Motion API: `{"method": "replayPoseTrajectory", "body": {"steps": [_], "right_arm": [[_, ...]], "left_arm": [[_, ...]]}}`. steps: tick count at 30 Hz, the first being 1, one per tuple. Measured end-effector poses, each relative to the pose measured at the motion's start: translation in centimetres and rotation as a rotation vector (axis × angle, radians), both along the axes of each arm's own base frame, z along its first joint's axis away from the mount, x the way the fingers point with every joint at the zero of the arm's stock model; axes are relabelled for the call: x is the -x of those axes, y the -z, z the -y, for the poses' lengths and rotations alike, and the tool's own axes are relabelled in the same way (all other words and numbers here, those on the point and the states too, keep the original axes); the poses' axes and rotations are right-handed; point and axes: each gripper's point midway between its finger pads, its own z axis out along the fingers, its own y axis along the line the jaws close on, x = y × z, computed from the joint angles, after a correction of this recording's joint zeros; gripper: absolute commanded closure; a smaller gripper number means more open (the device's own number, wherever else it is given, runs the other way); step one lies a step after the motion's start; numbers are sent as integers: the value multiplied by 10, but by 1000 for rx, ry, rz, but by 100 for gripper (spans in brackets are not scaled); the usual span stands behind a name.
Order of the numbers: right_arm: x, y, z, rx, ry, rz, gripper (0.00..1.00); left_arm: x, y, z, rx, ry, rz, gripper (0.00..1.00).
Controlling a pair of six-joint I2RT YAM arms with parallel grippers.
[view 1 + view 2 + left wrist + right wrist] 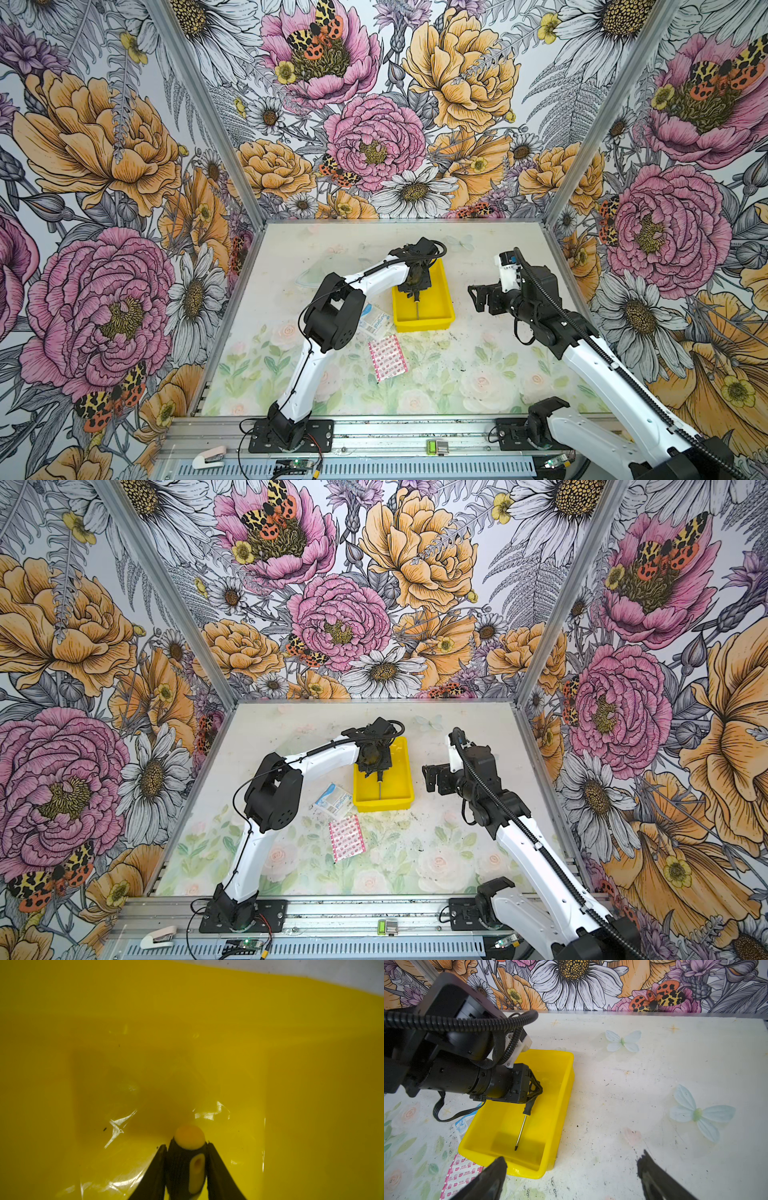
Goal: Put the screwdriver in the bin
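Observation:
The yellow bin [424, 326] [384, 806] sits mid-table. My left gripper [415, 296] [378, 776] reaches down into it, shut on the black-and-yellow handle of the screwdriver [187, 1159]. In the right wrist view the screwdriver [522, 1128] hangs tilted from those fingers, its silver shaft pointing down and its tip at or just above the bin floor [529, 1147]. The left wrist view is filled by the bin's inside [207, 1022], with the left gripper [187, 1145] closed around the handle. My right gripper [473, 297] [428, 777] [573, 1158] hovers open and empty to the right of the bin.
A blue-white packet [374, 320] lies against the bin's left side, partly under the left arm. A pink-patterned packet [387, 357] lies nearer the front. Floral walls close in the table on three sides. A stapler [209, 457] rests on the front rail.

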Motion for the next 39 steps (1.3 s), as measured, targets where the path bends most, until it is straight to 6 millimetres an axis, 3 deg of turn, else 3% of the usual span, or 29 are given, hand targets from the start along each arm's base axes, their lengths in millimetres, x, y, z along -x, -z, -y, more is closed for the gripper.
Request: {"method": "replayPoseTrajectory", "body": {"steps": [6,11,16,21,25,28,32,39], "right_arm": [[1,-4,0,-4,0,13,1],[5,-7,2,-7,4,34,0],[10,-14,5,-11,10,63,1],[13,-24,8,-13,18,101,0],[14,-30,12,-6,34,127,1],[14,-30,13,1,45,129,1],[13,-30,19,10,86,134,0],[12,-34,45,36,221,164,0]], "left_arm": [[2,14,0,-18,-10,-17,56],[4,11,5,-19,-2,-8,48],[9,6,8,-23,8,-3,26],[20,-29,16,-1,32,40,16],[34,-78,19,42,43,111,2],[46,-114,14,70,46,167,1],[58,-143,-2,60,53,233,1],[75,-152,-66,-66,30,300,1]]}}
